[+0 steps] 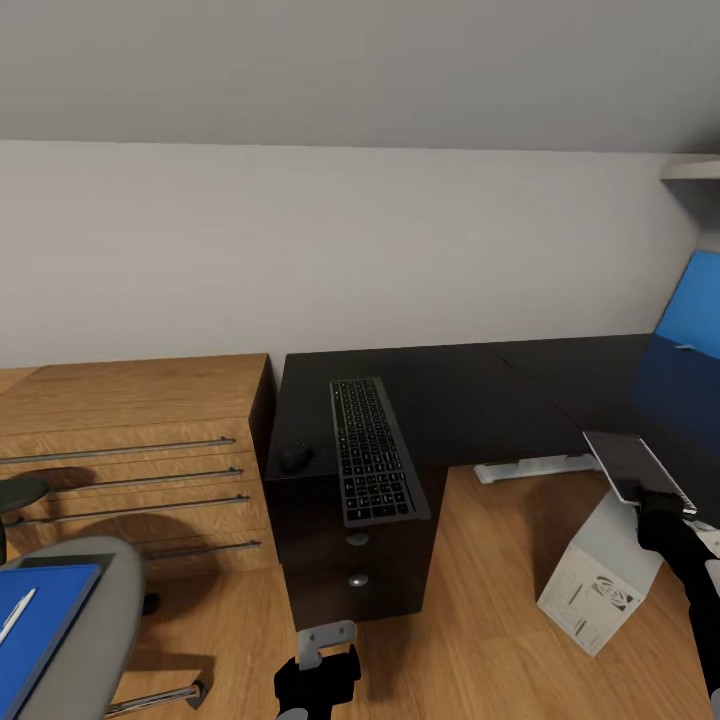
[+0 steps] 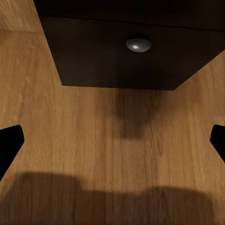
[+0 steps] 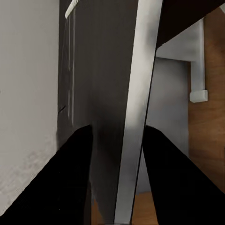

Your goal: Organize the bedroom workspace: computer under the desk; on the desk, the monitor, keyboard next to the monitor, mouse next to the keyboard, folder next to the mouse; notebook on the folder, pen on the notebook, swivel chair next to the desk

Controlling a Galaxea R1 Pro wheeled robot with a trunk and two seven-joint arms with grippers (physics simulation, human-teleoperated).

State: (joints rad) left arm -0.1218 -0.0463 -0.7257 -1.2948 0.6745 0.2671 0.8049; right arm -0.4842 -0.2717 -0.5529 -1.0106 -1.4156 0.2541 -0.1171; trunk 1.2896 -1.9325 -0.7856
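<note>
One swivel chair (image 1: 108, 600) stands at the lower left of the head view, on the plank floor (image 1: 480, 600). The blue folder (image 1: 45, 620) lies flat on its seat, and the white pen (image 1: 15, 616) lies on the folder. An oak drawer unit (image 1: 135, 450) stands behind the chair, against the wall and touching the left end of the bench (image 1: 470, 395).

On the black bench top, the mouse (image 1: 296, 457) sits near the front left corner. The keyboard (image 1: 372, 450) lies just beside it to the right, not touching. It runs lengthwise from back to front, and its near end overhangs the bench edge above the black drawers (image 1: 350, 560).

The left pincer (image 1: 322, 645) hangs low over the floor in front of those drawers. In the left wrist view its fingers (image 2: 10, 145) stand wide apart at the picture's edges with nothing between them. One silver knob (image 2: 138, 44) on a drawer front faces it.

The white bench foot (image 1: 530, 465) rests on the floor further right. The computer (image 1: 590, 590) stands on the floor at an angle, at the edge of the bench's right wing. Whether it is fully under the top cannot be told.

The right pincer (image 1: 655, 500) is clamped on the notebook (image 1: 630, 460), which it holds above the computer, tilted, at the front edge of the right wing. The right wrist view shows both black fingers (image 3: 70, 178) closed against the thin slab, with its pale page edge between them. A blue panel (image 1: 690, 310) leans along the wall at the far right.
</note>
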